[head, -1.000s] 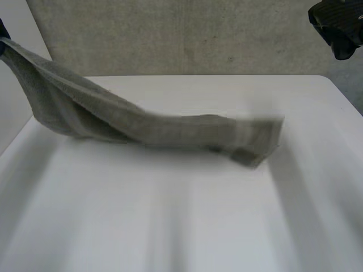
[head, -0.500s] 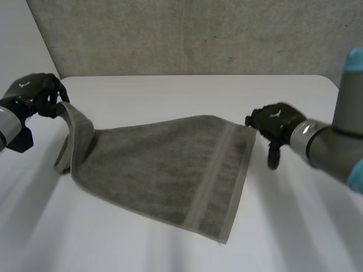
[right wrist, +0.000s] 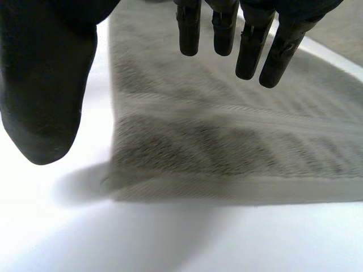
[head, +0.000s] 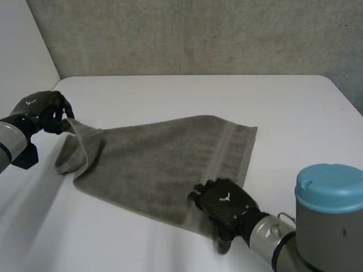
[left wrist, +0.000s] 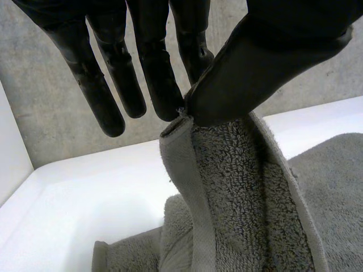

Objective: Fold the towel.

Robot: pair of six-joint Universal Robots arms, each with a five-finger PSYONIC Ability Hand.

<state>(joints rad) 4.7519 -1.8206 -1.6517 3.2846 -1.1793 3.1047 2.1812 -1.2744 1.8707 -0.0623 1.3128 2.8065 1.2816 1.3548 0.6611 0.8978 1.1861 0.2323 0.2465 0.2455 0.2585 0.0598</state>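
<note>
Head view: a grey-green towel [head: 164,164] lay mostly flat mid-table [head: 198,90], its long axis across the table, its banded end toward the table's right side. At the table's left edge, the left hand [head: 42,110] held up a corner. The right hand [head: 224,207] was over the corner by the table's front.

Left wrist view: the thumb pinched the towel's [left wrist: 238,198] hem against the left hand's fingers [left wrist: 153,73].

Right wrist view: straight fingers [right wrist: 249,51], thumb spread, above the towel [right wrist: 227,141].

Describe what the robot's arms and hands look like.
Both the left robot hand and right robot hand are matte black with slim fingers and a small white mark on the back. The right arm is grey with a round light-blue cap.
</note>
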